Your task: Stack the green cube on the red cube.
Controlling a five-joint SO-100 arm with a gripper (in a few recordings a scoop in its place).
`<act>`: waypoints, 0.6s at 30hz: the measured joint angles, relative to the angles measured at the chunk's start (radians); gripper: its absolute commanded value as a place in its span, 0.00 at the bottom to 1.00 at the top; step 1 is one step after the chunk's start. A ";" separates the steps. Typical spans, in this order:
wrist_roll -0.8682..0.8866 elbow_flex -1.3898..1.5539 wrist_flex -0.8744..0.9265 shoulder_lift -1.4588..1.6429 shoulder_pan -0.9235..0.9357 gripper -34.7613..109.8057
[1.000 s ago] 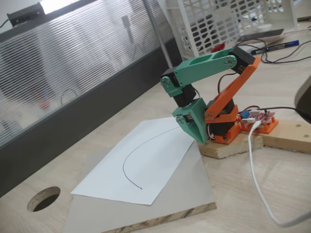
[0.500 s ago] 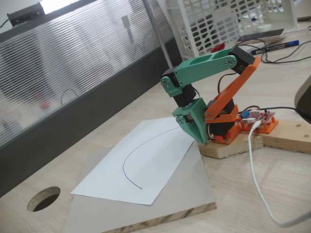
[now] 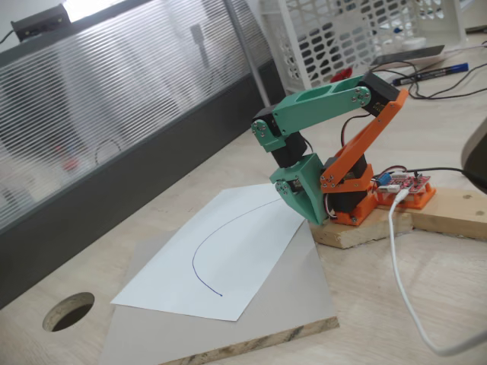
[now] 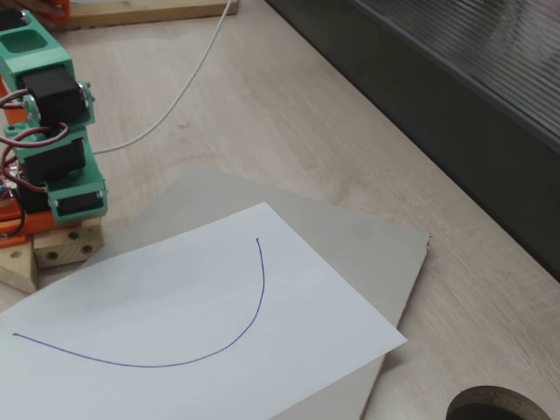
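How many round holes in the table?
1. The hole sits in the table off the corner of the grey board, at lower left in a fixed view. More could lie under the board or paper.

Nothing readable anywhere here, no text, labels or numbers, just a hand-drawn blue curved line on the white sheet of paper (image 3: 221,258), which isn't writing.

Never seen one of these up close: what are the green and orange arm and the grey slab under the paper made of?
The folded green-and-orange arm looks like matte moulded or printed plastic, with screws showing at the joints. The flat grey slab seems to be laminated chipboard: its cut edge shows coarse, speckled wood chips beneath a smooth grey face.
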 measured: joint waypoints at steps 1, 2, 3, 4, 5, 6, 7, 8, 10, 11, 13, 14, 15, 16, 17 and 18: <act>0.000 0.000 0.000 0.000 0.000 0.24; 0.000 0.000 0.000 0.000 0.000 0.24; 0.000 0.000 0.000 0.000 0.000 0.24; 0.000 0.000 0.000 0.000 0.000 0.24; -0.002 0.000 0.000 0.000 0.000 0.24; -0.005 0.000 0.000 0.000 0.000 0.24; -0.005 0.000 0.000 0.000 0.000 0.24; -0.005 0.000 0.000 0.000 0.000 0.24; -0.005 0.000 0.000 0.000 0.000 0.24; -0.005 -0.006 0.000 0.000 0.000 0.24; -0.011 -0.049 0.003 0.000 -0.002 0.24; -0.011 -0.075 0.003 0.000 -0.002 0.24; -0.011 -0.103 0.003 0.000 -0.002 0.24; -0.011 -0.135 0.003 0.000 -0.002 0.24; -0.011 -0.160 0.003 0.000 -0.002 0.24; -0.011 -0.179 0.003 0.000 -0.002 0.24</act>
